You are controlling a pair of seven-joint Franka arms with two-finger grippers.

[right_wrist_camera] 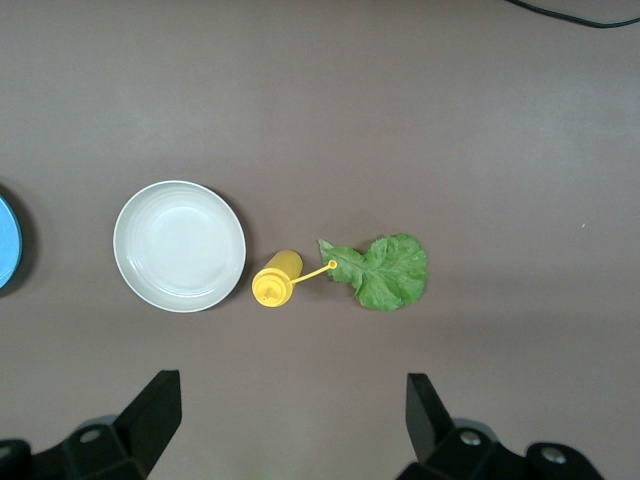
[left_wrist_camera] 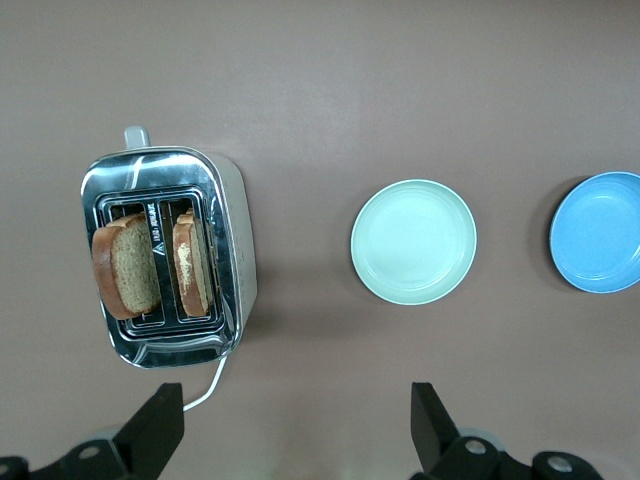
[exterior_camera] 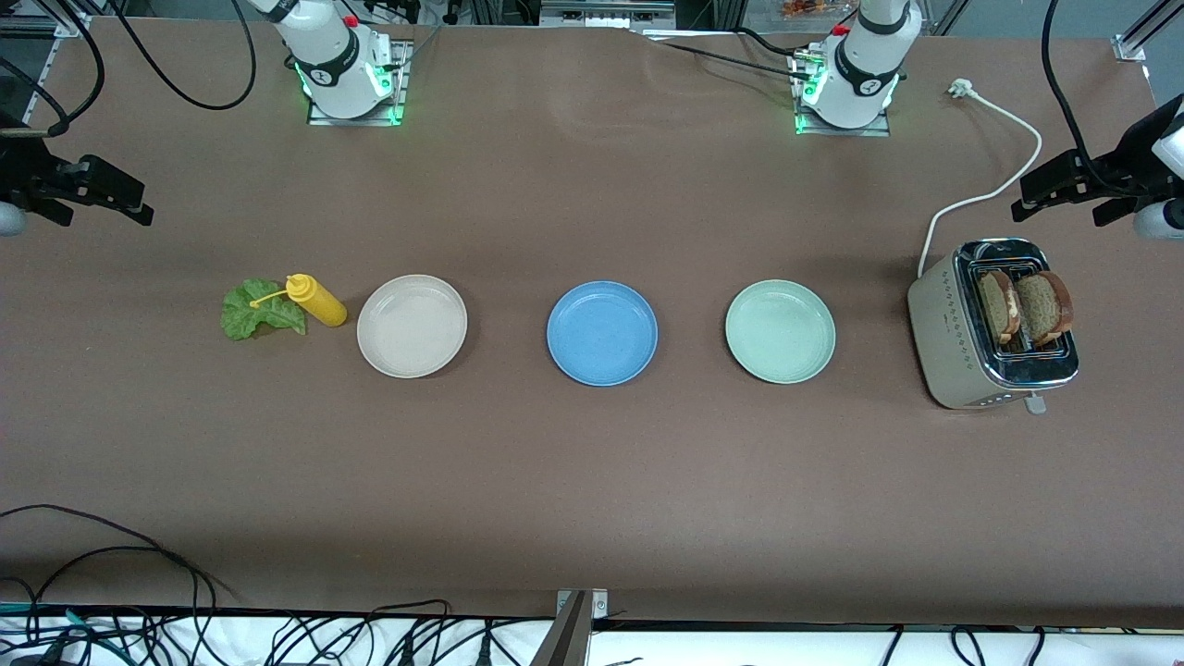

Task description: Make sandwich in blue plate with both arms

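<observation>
Nothing has been touched yet: the blue plate (exterior_camera: 602,333) sits bare in the middle of the bench (exterior_camera: 592,481), with a cream-white plate (exterior_camera: 412,326) beside it toward the right arm's end and a mint-green plate (exterior_camera: 780,331) toward the left arm's end. Both bread slices (exterior_camera: 1025,307) stand upright in the slots of the toaster (exterior_camera: 990,324) at the left arm's end, one per slot, their flat faces side by side. The lettuce leaf (exterior_camera: 259,311) lies flat at the right arm's end, with a yellow squeeze bottle (exterior_camera: 316,300) on its side just beside it, the nozzle tip reaching over the leaf. The left hand (left_wrist_camera: 290,425) hangs high by the toaster with its fingers spread wide and nothing between them; the right hand (right_wrist_camera: 285,420) hangs the same way, spread and empty, near the leaf and bottle. So the split looks plain to me: bread belongs to the left arm, lettuce to the right (each thing is far closer to its own arm). I'd guess the bread comes first, and the slices' thin edges point up, so the left hand has to come straight down with its fingers straddling one slice across its thickness, clear of the neighbouring one.
</observation>
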